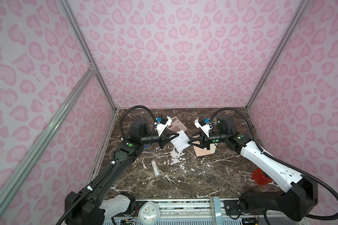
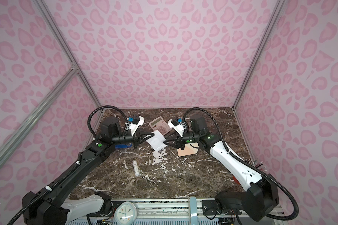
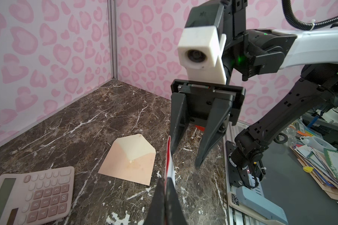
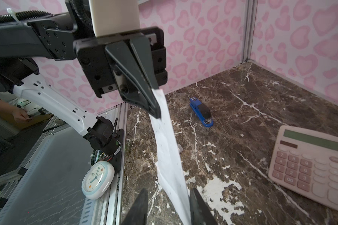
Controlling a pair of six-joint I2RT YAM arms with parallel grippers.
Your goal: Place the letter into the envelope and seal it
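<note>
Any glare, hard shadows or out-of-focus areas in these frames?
Both top views: even light, no glare on the table; left wrist view: the left gripper blurs near the lens; right wrist view: the letter softens toward the right gripper.

The left arm (image 1: pixel 123 153) and right arm (image 1: pixel 261 157) reach inward, wrists level, grippers facing tip to tip. The left gripper (image 1: pixel 177 134) pinches the letter (image 1: pixel 180 143); the right gripper (image 3: pixel 185 159) has its jaws apart.

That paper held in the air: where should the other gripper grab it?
Probably its free edge, opposite the left gripper, coming from the right: the letter is pinched clear of the table, so the open right gripper can straddle both faces.
</note>
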